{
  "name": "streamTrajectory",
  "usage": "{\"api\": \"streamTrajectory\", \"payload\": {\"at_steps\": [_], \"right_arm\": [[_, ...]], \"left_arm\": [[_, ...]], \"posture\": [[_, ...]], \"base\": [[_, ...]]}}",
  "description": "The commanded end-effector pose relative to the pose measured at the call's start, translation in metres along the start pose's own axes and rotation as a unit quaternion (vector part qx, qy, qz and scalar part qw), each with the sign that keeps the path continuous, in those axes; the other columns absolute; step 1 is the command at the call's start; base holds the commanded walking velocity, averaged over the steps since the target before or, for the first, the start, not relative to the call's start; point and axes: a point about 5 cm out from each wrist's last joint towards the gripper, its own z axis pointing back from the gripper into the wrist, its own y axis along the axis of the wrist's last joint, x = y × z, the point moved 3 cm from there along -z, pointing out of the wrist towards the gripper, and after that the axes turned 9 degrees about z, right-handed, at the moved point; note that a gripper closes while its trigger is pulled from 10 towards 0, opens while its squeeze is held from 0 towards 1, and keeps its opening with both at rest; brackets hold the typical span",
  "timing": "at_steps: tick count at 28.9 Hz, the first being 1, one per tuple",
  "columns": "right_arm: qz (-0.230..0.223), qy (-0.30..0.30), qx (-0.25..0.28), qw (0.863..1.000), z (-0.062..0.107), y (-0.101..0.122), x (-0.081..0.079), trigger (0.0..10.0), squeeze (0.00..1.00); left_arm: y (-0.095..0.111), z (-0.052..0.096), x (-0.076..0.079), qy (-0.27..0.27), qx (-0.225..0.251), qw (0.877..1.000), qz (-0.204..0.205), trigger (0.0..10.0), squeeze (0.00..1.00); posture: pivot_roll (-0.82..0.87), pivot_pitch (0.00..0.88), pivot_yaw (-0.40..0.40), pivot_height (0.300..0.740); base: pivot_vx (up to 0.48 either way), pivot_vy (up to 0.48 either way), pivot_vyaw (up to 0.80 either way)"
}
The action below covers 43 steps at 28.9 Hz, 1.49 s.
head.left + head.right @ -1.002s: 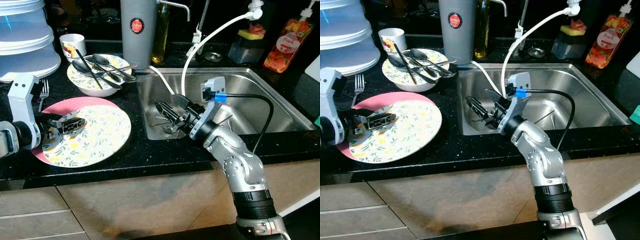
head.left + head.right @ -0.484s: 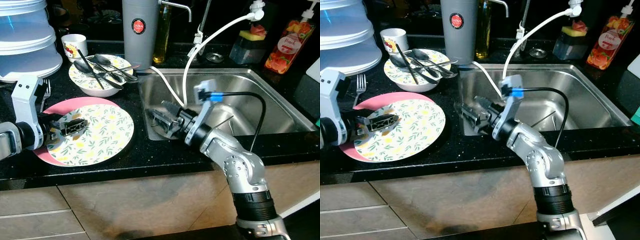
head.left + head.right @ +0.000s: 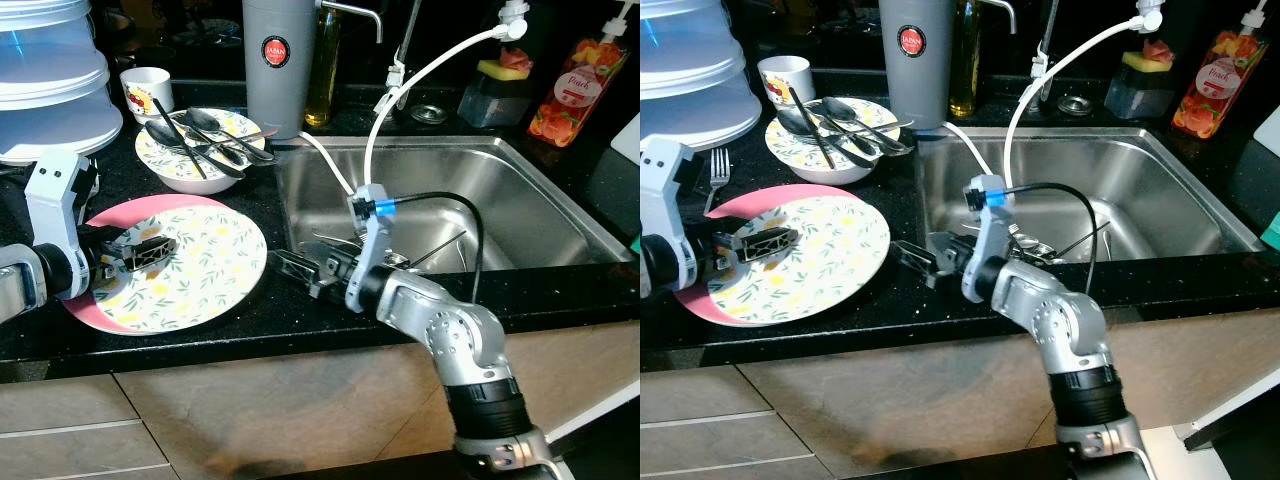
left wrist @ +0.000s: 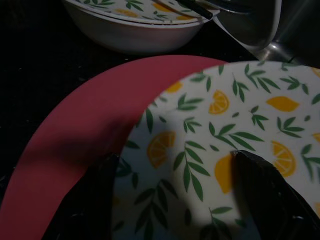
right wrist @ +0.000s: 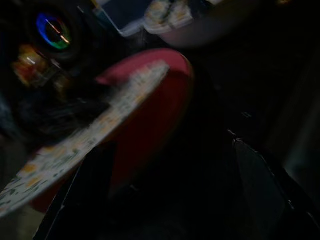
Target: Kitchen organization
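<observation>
My left end effector [image 3: 140, 254] is clamped on the near-left rim of the lemon-print plate [image 3: 190, 270], one finger lying across the top of it. The plate is held tilted up above a pink plate [image 3: 100, 312] on the black table [image 3: 300, 315] to the left of the sink [image 3: 520, 200]. In the left wrist view the two fingers straddle the printed surface with the pink rim beyond it.

My right end effector [image 3: 297, 270] hangs low over the table at the sink's front-left corner, fingers apart and holding nothing, pointing leftward at the plate's right edge. That edge lies just beside its fingertips, slightly left and a little farther from me.

The move turns on this: the plate sits between my two end effectors, the left already gripping, the right near the free rim. I judge the right should close on that rim.
</observation>
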Motion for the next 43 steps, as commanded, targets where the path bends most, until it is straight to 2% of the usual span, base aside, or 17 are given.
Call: {"api": "streamTrajectory", "payload": {"at_steps": [1, 5, 9, 12, 22, 25, 31, 42, 43], "right_arm": [[-0.025, 0.014, 0.010, 1.000, -0.001, 0.005, -0.003, 10.0, 0.00], [-0.054, 0.031, 0.023, 0.998, -0.003, 0.011, -0.007, 10.0, 0.00], [-0.050, 0.020, 0.014, 0.998, -0.002, 0.009, -0.003, 10.0, 0.00], [-0.071, 0.013, 0.023, 0.997, 0.002, 0.014, 0.001, 10.0, 0.00], [-0.081, -0.006, 0.024, 0.996, 0.007, 0.018, 0.010, 10.0, 0.00], [-0.083, 0.015, 0.001, 0.996, 0.007, 0.014, 0.004, 10.0, 0.00], [-0.073, 0.015, -0.032, 0.997, 0.005, 0.003, 0.000, 10.0, 0.00], [-0.097, 0.065, -0.028, 0.993, 0.000, 0.005, -0.019, 10.0, 0.00], [-0.098, 0.067, -0.029, 0.993, 0.000, 0.005, -0.020, 7.1, 0.00]], "left_arm": [[-0.028, -0.009, -0.001, -0.001, -0.049, 0.998, 0.031, 10.0, 0.00], [-0.030, -0.009, -0.001, -0.001, -0.051, 0.998, 0.032, 10.0, 0.00], [-0.031, -0.010, -0.001, 0.000, -0.050, 0.998, 0.032, 10.0, 0.00], [-0.031, -0.011, 0.001, -0.002, -0.050, 0.998, 0.032, 10.0, 0.00], [-0.031, -0.011, 0.001, -0.001, -0.049, 0.998, 0.033, 10.0, 0.00], [-0.032, -0.010, 0.001, 0.000, -0.049, 0.998, 0.033, 10.0, 0.00], [-0.032, -0.010, 0.001, -0.001, -0.049, 0.998, 0.033, 10.0, 0.00], [-0.032, -0.010, 0.002, -0.002, -0.050, 0.998, 0.033, 10.0, 0.00], [-0.032, -0.010, 0.002, -0.003, -0.049, 0.998, 0.033, 10.0, 0.00]], "posture": [[0.01, 0.166, -0.052, 0.740], [0.01, 0.166, -0.054, 0.740], [0.01, 0.166, -0.054, 0.740], [0.00, 0.167, -0.053, 0.740], [0.00, 0.164, -0.055, 0.740], [0.00, 0.161, -0.055, 0.740], [0.00, 0.157, -0.056, 0.740], [0.01, 0.150, -0.054, 0.740], [0.01, 0.150, -0.054, 0.740]], "base": [[0.000, 0.000, 0.00], [0.000, 0.000, 0.00], [0.000, 0.000, 0.00], [0.000, 0.000, 0.00], [0.000, 0.000, 0.00], [0.000, 0.000, 0.00], [0.000, 0.000, 0.00], [0.000, 0.000, 0.00], [0.000, 0.000, 0.00]]}}
